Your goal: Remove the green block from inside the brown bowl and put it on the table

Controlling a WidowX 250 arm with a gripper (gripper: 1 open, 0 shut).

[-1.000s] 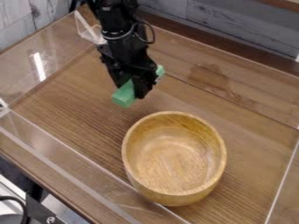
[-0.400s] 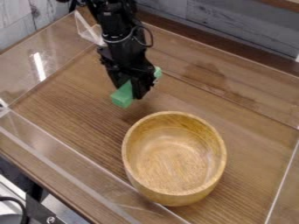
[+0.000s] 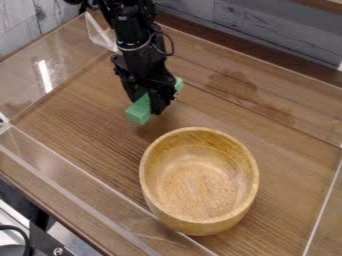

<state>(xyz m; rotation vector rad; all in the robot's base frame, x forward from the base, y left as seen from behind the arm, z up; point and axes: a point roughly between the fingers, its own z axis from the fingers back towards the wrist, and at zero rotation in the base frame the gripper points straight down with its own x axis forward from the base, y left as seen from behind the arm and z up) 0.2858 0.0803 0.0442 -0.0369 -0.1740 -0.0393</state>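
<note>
My gripper (image 3: 151, 103) points straight down over the table (image 3: 80, 130), left of and behind the brown bowl (image 3: 201, 180). It is shut on the green block (image 3: 139, 111), whose lower end sticks out below the black fingers (image 3: 160, 96) close to the tabletop; whether it touches the wood I cannot tell. The bowl is round, light wood, and nothing lies inside it. The block's middle is hidden between the fingers.
Clear acrylic walls (image 3: 54, 60) edge the table on the left, front and right. A grey plank wall (image 3: 267, 25) runs behind. The arm's black links (image 3: 127, 30) rise toward the top left.
The gripper with the green block has sunk very slightly toward the tabletop; the bowl has not moved.
</note>
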